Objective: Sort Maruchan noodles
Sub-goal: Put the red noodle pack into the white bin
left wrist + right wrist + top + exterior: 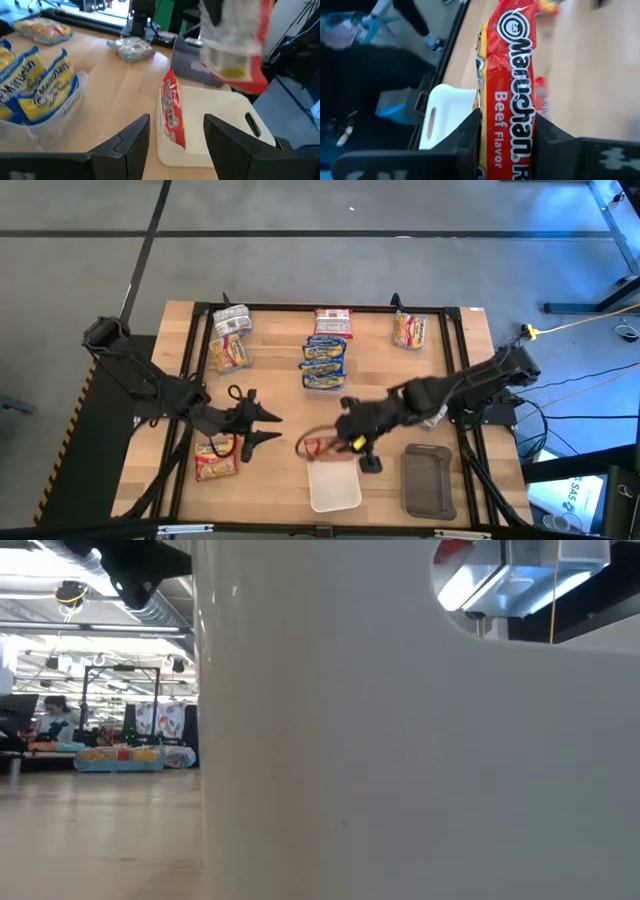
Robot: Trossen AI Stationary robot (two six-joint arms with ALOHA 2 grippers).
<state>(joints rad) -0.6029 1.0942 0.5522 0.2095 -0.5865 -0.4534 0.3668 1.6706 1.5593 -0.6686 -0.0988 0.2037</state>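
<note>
While the right gripper (506, 131) pinches a crinkly red Beef Flavor Maruchan packet (512, 75) edge-on between its dark fingers, the white tray (334, 485) with its slot handle lies just beyond the fingertips on the pale wooden table (280, 360). Another red packet (173, 110) stands on edge at that tray's rim, straight ahead of the left gripper (176, 134), whose fingers are partly open and hold nothing. Farther out are a stack of blue-yellow packets (324, 362), a red-orange packet (332, 321), a yellow packet (409, 330) toward the far edge, two more packets (230, 338) by the frame's left rail, and one (216, 457) beside the left arm. A dark grey tray (429, 479) sits near the white one. Grey floor surrounds the table; the low view is mostly blocked by a smooth white surface, with a workshop hall behind.
</note>
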